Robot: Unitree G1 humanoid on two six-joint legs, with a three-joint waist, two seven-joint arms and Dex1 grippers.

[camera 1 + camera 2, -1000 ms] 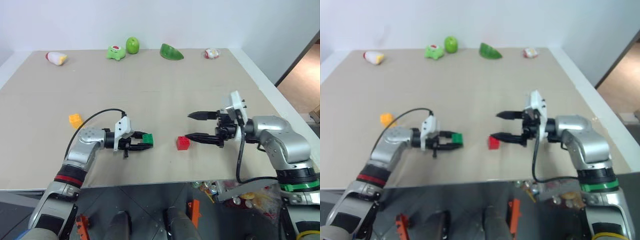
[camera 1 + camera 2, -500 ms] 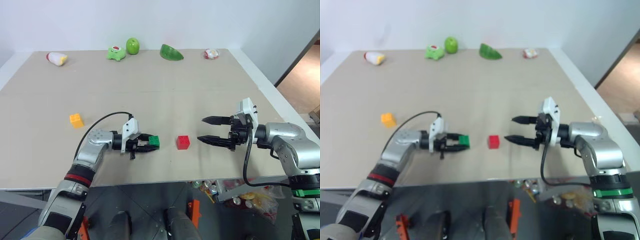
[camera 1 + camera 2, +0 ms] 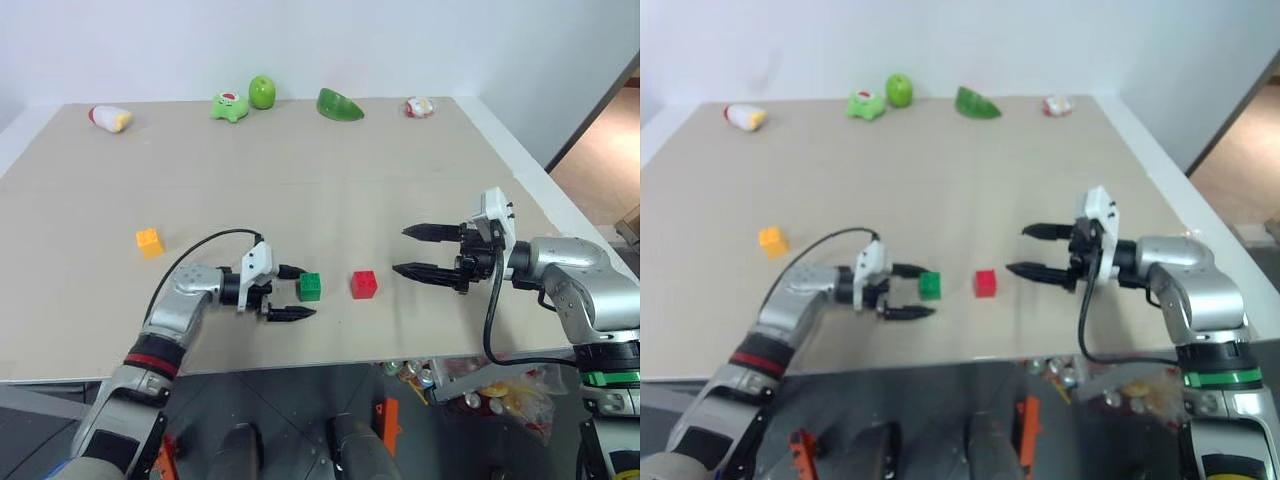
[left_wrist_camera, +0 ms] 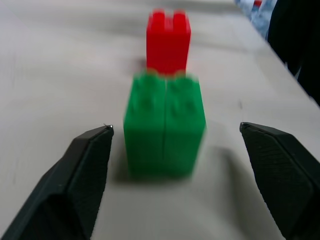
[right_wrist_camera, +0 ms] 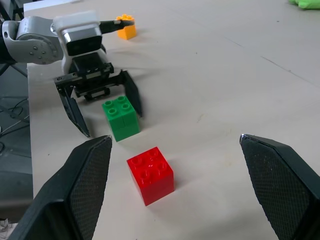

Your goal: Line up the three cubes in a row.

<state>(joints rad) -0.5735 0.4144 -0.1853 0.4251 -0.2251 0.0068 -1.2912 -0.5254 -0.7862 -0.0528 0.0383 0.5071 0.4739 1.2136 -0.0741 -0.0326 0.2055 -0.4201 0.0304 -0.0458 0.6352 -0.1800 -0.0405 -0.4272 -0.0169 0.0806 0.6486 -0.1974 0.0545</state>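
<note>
1. The left gripper lay low over the table with its jaws spread and empty. The green cube stood upright on the table between the fingertips, clear of both pads.
2. The red cube sat just beyond the green cube, straight ahead of the left gripper, with a small gap between the two.
3. The right gripper hovered past the red cube, facing the left gripper, jaws wide and empty.
4. The orange cube lay well apart, behind and outboard of the left arm, out of line with the other two.
5. Judged step: releasing the green cube. To do it well, the left gripper should back straight out along its own axis with the jaws kept wide, so that neither pad nudges the cube off its line with the red one.
6. Judged remainder: the orange cube would then need fetching and setting behind the green, at a like gap.
7. Materials: the cubes were glossy hard plastic with square faces and four round studs on top. The green showed a seam down its middle. The finger pads were black with a fine grid texture. The table was matt, pale and flat.
</note>
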